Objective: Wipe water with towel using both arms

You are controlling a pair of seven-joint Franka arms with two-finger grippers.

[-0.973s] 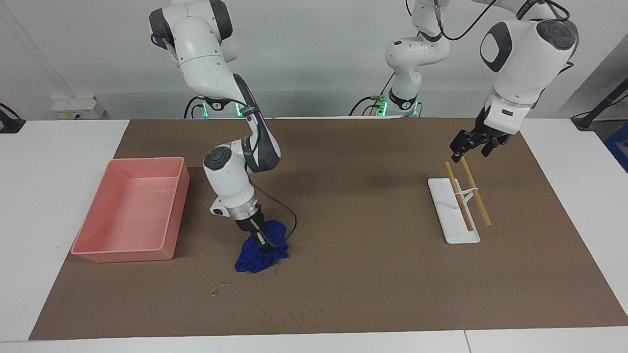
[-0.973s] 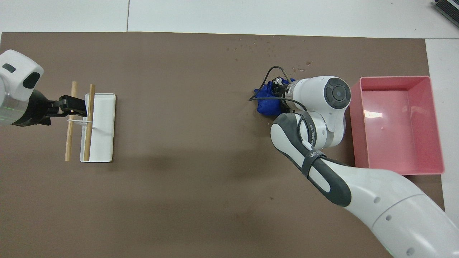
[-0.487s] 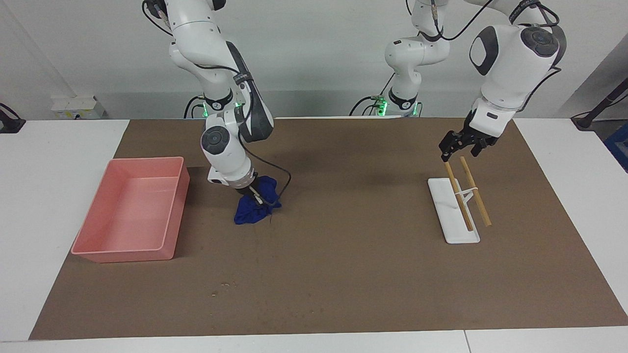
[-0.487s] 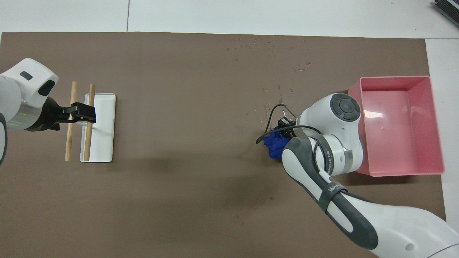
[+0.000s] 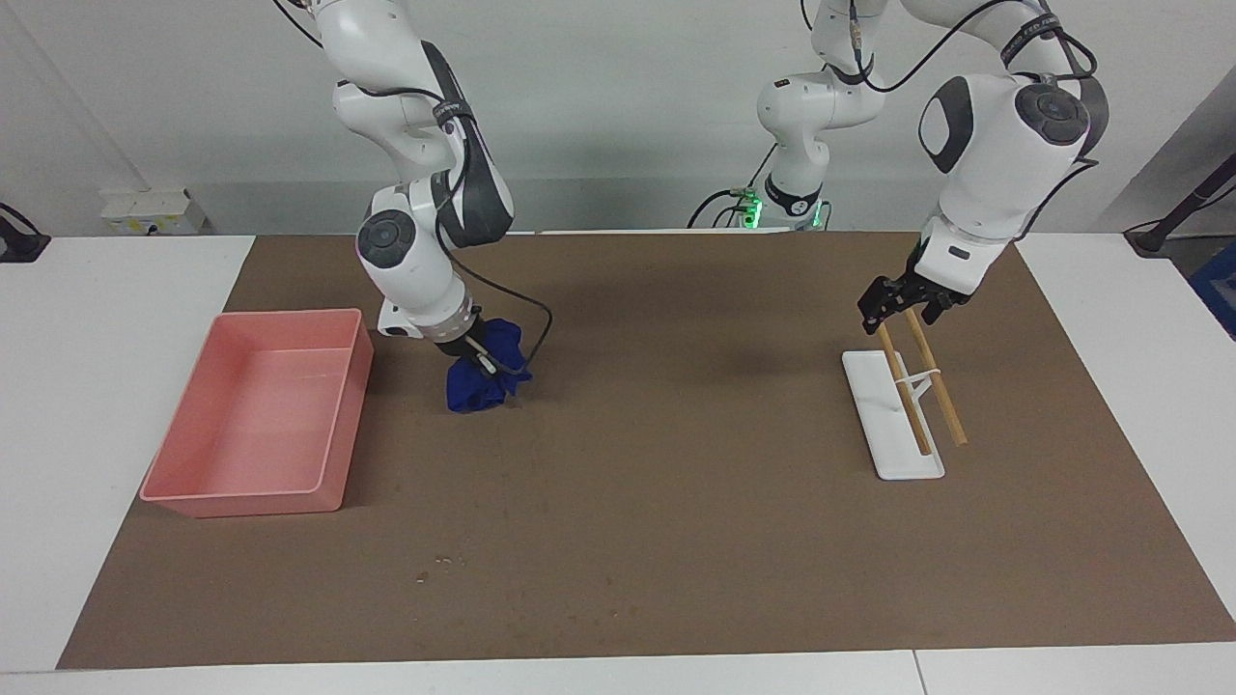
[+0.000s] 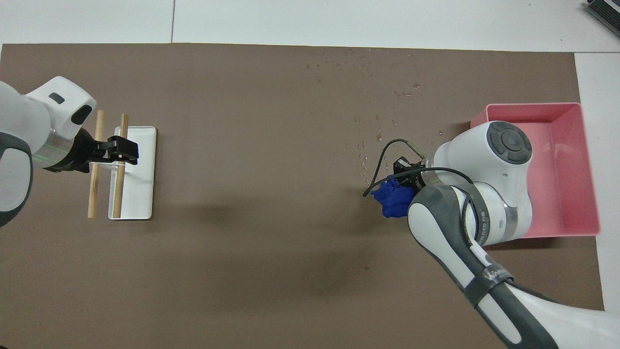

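The blue towel (image 5: 476, 384) hangs bunched from my right gripper over the brown mat beside the pink tray, also in the overhead view (image 6: 393, 202). My right gripper (image 5: 480, 360) is shut on its top, fingers tilted; from above it shows by the towel (image 6: 406, 173). I cannot tell whether the towel's lower end touches the mat. Water droplets (image 6: 361, 156) dot the mat farther from the robots than the towel, with more specks (image 6: 404, 92) toward the mat's edge and a few in the facing view (image 5: 440, 563). My left gripper (image 5: 903, 307) hangs open over the ends of two wooden sticks, also seen from above (image 6: 121, 151).
A pink tray (image 5: 193, 499) stands at the right arm's end, also from above (image 6: 533, 105). At the left arm's end, two wooden sticks (image 5: 944, 398) joined by a white band lie across a white tray (image 5: 886, 446).
My right gripper has pulled the towel toward the robots, from near the droplets at the mat's outer part to beside the pink tray. My left gripper has shifted slightly over the stick ends.
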